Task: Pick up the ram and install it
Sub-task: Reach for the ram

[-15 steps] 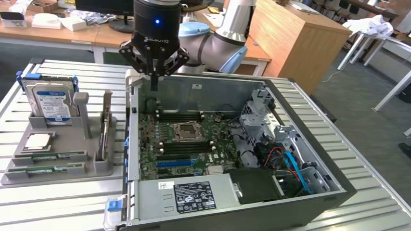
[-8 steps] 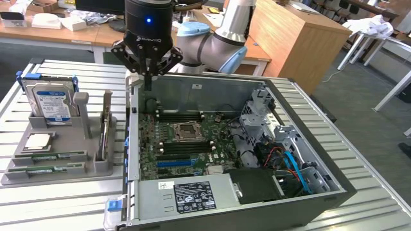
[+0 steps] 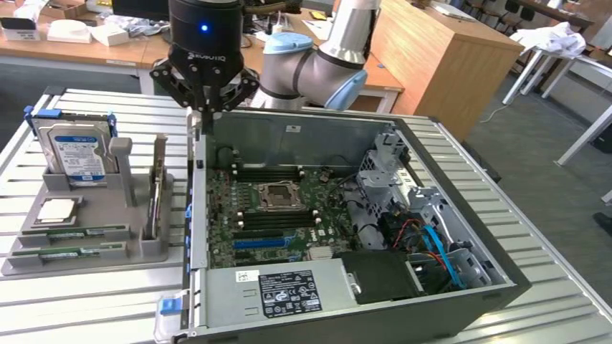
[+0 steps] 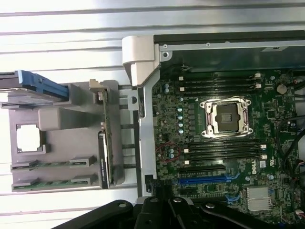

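Exterior view, nearest me: the open computer case (image 3: 440, 312), its power supply (image 3: 287, 290) at the front. Beside it, on the exterior view's left, the ram (image 3: 69, 251) stands on its long edge in the front slot of the grey holder (image 3: 57, 266), with a second stick (image 3: 77, 233) just behind. Further back in the holder, the hard drive (image 3: 77, 150) stands upright. Beyond that, the gripper (image 3: 203, 123) hangs over the case's far left corner, fingers pressed together on nothing, well apart from the ram.

A wooden desk (image 3: 48, 49) and a wooden cabinet (image 3: 431, 64) stand on grey floor (image 3: 535, 158).
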### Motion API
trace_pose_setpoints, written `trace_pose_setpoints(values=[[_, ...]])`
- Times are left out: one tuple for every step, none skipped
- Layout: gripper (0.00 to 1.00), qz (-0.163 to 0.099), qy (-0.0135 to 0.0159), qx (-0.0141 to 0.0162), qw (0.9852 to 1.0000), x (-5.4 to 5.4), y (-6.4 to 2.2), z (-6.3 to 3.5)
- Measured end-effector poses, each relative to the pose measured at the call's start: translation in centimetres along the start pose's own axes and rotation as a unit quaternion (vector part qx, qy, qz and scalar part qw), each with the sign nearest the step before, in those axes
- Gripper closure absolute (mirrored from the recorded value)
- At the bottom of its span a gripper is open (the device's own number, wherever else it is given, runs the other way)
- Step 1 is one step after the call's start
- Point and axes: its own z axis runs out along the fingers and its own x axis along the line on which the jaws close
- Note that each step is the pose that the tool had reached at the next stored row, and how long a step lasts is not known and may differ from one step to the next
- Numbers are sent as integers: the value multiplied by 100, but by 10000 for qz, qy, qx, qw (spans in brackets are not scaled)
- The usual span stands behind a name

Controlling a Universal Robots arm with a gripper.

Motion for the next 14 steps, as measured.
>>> trace_pose_setpoints(values=[[90, 0, 0, 0, 10000, 22, -2, -1], [90, 0, 0, 0, 10000, 42, -3, -1], [90, 0, 0, 0, 10000, 63, -5, -1], [90, 0, 0, 0, 10000, 86, -7, -2], [90, 0, 0, 0, 10000, 107, -8, -3], [90, 0, 0, 0, 10000, 127, -9, -3], [90, 0, 0, 0, 10000, 147, -11, -4], [90, 1, 0, 0, 10000, 167, -12, -4], [90, 0, 0, 0, 10000, 187, -14, -5], [90, 0, 0, 0, 10000, 208, -15, -6], [90, 0, 0, 0, 10000, 230, -17, -6], [90, 0, 0, 0, 10000, 252, -19, -7], [90, 0, 0, 0, 10000, 273, -20, -7], [90, 0, 0, 0, 10000, 295, -22, -8]])
